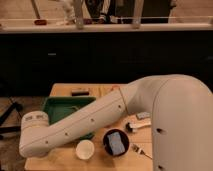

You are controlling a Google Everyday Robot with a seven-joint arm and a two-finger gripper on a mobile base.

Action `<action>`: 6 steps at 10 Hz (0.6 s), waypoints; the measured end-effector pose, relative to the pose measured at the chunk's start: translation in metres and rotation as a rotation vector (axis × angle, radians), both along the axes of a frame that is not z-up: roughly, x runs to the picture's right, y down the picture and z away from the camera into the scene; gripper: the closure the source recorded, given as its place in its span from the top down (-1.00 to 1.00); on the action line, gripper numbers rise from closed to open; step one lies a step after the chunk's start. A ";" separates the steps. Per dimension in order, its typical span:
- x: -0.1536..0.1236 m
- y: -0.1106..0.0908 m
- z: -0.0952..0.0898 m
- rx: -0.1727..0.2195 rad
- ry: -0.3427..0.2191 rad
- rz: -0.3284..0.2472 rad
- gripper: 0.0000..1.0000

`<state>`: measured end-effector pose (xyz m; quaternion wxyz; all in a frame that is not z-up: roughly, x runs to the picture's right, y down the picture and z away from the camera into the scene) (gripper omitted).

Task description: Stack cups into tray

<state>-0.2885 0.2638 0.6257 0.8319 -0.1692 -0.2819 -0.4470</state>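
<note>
A white cup (85, 149) stands upright on the wooden table (62, 89) near its front edge, just in front of the green tray (62, 107). The tray lies on the left half of the table, and my white arm (100, 117) crosses over its right part. The arm runs from the right down to an elbow joint (34, 134) at the lower left. My gripper is not in view. The grey metal cup and the light green cup are hidden or out of view.
A black bowl with a blue sponge (116, 142) sits right of the white cup. A fork (142, 150) and a white utensil (137, 125) lie at the right. A dark flat object (80, 92) lies behind the tray. A dark counter stands behind the table.
</note>
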 end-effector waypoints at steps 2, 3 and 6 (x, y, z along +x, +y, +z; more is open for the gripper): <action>0.001 0.010 -0.008 0.021 0.075 0.050 0.60; 0.000 0.017 -0.012 0.016 0.096 0.068 0.60; -0.002 0.022 -0.010 0.004 0.131 0.088 0.60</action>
